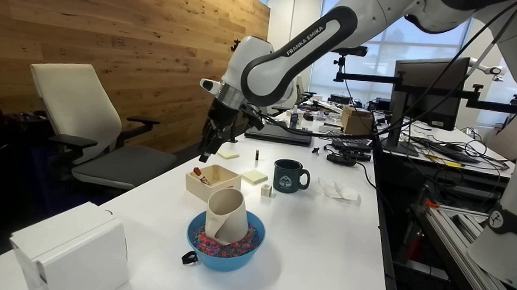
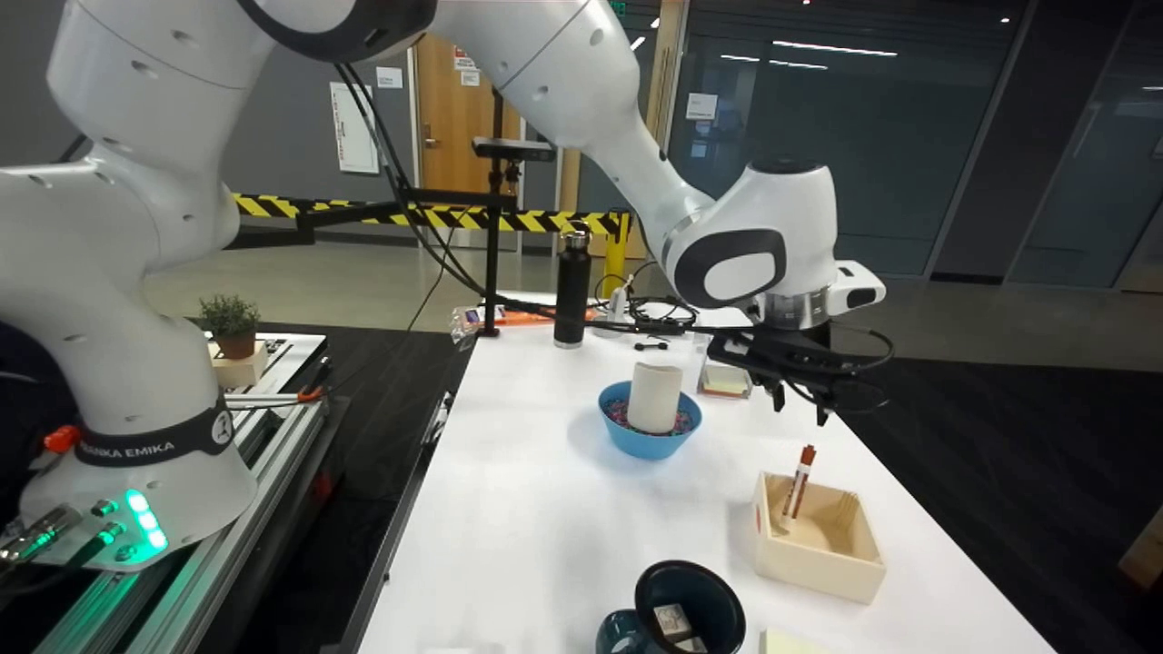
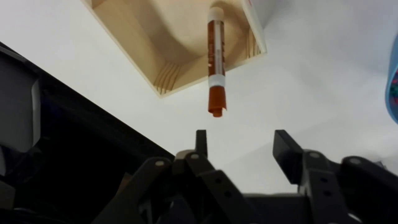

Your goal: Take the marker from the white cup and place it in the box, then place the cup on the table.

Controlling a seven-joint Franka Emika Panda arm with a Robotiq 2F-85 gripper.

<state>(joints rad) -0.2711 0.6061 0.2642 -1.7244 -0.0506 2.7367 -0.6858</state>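
The brown-capped marker (image 1: 201, 176) leans inside the tan box, its cap end sticking up past the rim; it also shows in the wrist view (image 3: 216, 49). The tan box (image 2: 813, 568) stands on the white table (image 1: 319, 249). The white cup (image 1: 229, 211) sits tilted in the blue bowl (image 1: 225, 263), on colourful bits; it also shows in an exterior view (image 2: 655, 400). My gripper (image 3: 241, 138) is open with nothing between its fingers. It hangs above and beside the box, apart from the marker's cap end. It shows in an exterior view (image 2: 800, 409).
A dark mug (image 1: 285, 178) stands near the box, with a small block (image 1: 266, 190) and sticky notes (image 1: 254, 177) close by. A white rectangular box (image 1: 75, 255) stands at a table end. A black bottle (image 2: 572, 291) and cables lie beyond the bowl.
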